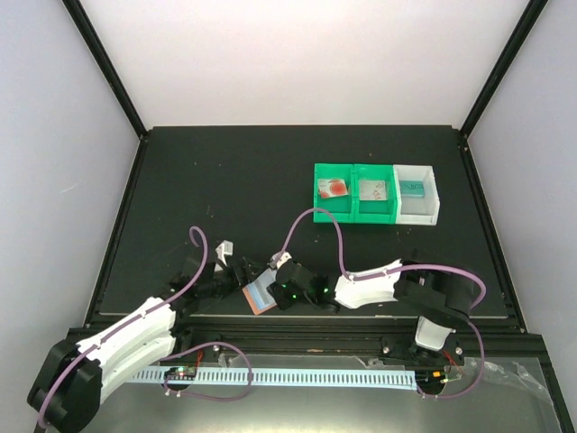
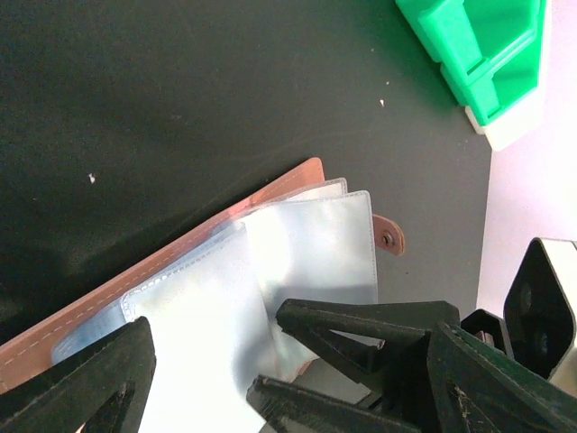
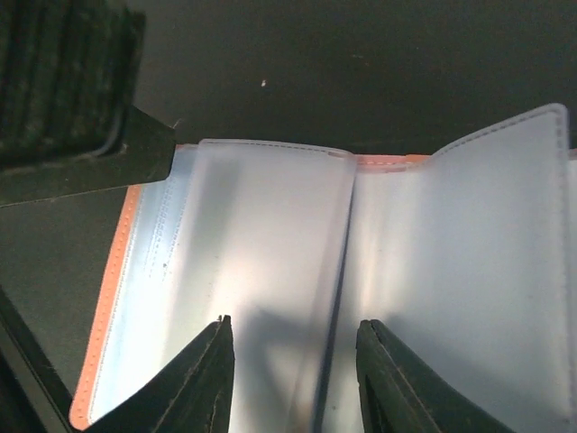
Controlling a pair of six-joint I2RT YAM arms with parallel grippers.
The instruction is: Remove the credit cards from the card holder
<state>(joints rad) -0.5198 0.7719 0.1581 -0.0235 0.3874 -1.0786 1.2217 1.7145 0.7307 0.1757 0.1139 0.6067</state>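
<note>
The card holder [image 3: 261,253] looks light, floppy and slick, best pinched at a pocket edge; left claw [image 2: 293,336] wide, right claw [image 3: 293,338] half-open.

Mostly covered: the card holder [image 1: 261,296]
From above, the left gripper [image 1: 242,271] and right gripper [image 1: 276,290] hide most of it; the 2 wrist views cut it off at their edges.

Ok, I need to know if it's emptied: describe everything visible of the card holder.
The card holder is salmon-pink, leather-like, with stitched edges and a snap tab. It lies open at the near edge of the table, its translucent sleeves fanned up; no card shows in them. The right end effector straddles one sleeve.
</note>
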